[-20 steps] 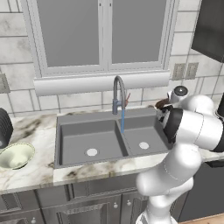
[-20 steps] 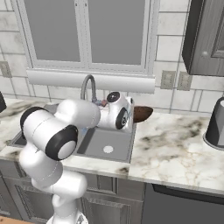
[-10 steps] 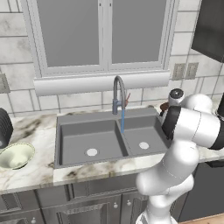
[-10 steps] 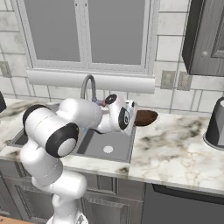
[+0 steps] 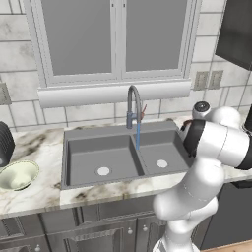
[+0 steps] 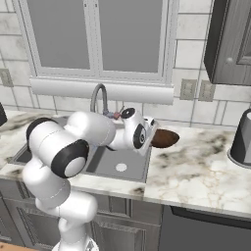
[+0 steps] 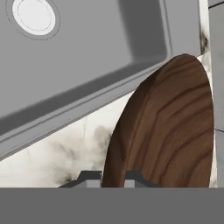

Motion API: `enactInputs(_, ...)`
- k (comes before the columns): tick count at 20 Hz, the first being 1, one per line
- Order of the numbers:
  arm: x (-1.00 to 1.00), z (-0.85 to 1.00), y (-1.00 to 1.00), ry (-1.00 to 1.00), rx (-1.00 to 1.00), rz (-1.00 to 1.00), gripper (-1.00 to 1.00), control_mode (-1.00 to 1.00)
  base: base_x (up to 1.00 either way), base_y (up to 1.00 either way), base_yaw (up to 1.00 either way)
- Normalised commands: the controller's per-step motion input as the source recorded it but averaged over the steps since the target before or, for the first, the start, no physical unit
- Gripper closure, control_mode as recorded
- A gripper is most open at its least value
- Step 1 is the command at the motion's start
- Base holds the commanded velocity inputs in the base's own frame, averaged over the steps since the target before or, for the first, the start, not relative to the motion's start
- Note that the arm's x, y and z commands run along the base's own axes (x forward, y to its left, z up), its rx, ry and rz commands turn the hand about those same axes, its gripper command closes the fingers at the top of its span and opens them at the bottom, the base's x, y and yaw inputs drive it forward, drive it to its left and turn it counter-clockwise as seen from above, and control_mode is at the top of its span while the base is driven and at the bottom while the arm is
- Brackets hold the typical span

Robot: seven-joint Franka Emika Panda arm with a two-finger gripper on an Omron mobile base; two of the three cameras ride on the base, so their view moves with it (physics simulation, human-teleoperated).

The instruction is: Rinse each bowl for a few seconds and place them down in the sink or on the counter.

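The dark reddish-brown bowl (image 6: 165, 138) hangs tilted just over the marble counter (image 6: 196, 166), right of the sink (image 5: 88, 155). My gripper (image 6: 151, 137) is shut on its left rim. In the hand view the bowl's wood-grained inside (image 7: 168, 127) stands on edge, with its rim running down between the two fingertips (image 7: 90, 178). Behind it lie the sink's right basin and its drain (image 7: 34, 15). The pale cream-green bowl (image 5: 17, 174) rests on the counter left of the sink. Water runs in a blue stream (image 5: 138, 138) from the faucet (image 5: 133, 103).
A black ribbed object (image 5: 4, 142) stands at the far left, behind the cream-green bowl. A dark grey pot-like vessel (image 6: 242, 137) sits on the counter at the far right. Outlets (image 6: 188, 89) are on the tiled wall, under a dark wall cabinet (image 6: 230, 39).
The arm has swung right and carried the brown bowl away from the faucet, out over the counter beside the sink and lower. The cream-green bowl has not moved.
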Motion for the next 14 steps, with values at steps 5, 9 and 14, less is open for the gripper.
enactInputs(5,-0.06,-0.03,-0.20,0.04,0.12,-0.06,1.00,-1.00,0.00,0.00,0.00)
enactInputs(9,0.00,-0.04,-0.27,0.01,0.09,-0.03,1.00,-1.00,0.00,0.00,0.00)
enactInputs(14,-0.04,-0.13,-0.23,0.00,0.08,-0.01,1.00,-1.00,0.00,0.00,0.00)
